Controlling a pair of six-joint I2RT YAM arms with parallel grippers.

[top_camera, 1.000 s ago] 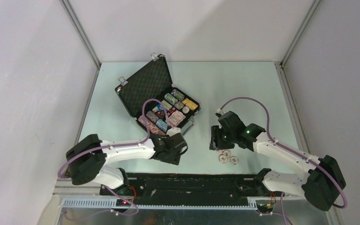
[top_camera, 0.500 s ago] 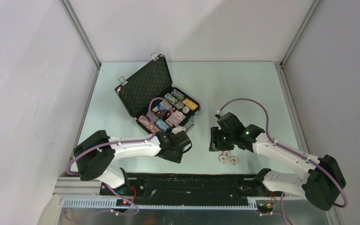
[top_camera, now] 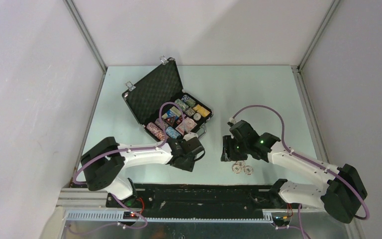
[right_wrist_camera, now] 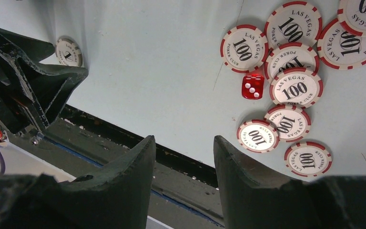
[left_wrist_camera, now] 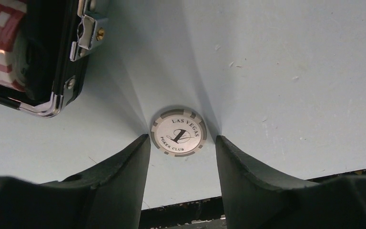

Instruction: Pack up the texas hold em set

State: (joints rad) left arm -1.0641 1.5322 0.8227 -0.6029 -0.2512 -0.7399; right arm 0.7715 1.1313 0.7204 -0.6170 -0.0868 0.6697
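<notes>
The open case (top_camera: 153,93), its tray full of chips, sits left of centre on the tabletop. Near the front edge the left gripper (left_wrist_camera: 182,141) gapes empty, with a grey chip (left_wrist_camera: 178,132) flat between its fingertips. Further right, the right gripper (right_wrist_camera: 183,141) hangs apart, empty, beside scattered red-and-white chips (right_wrist_camera: 295,88) and a red die (right_wrist_camera: 252,86).

clad in white shells with black joint housings on left arm (top_camera: 139,155) and right arm (top_camera: 298,162); strung with looping purple cables (top_camera: 258,105); tipped with matte black wedge fingers (left_wrist_camera: 248,167).
</notes>
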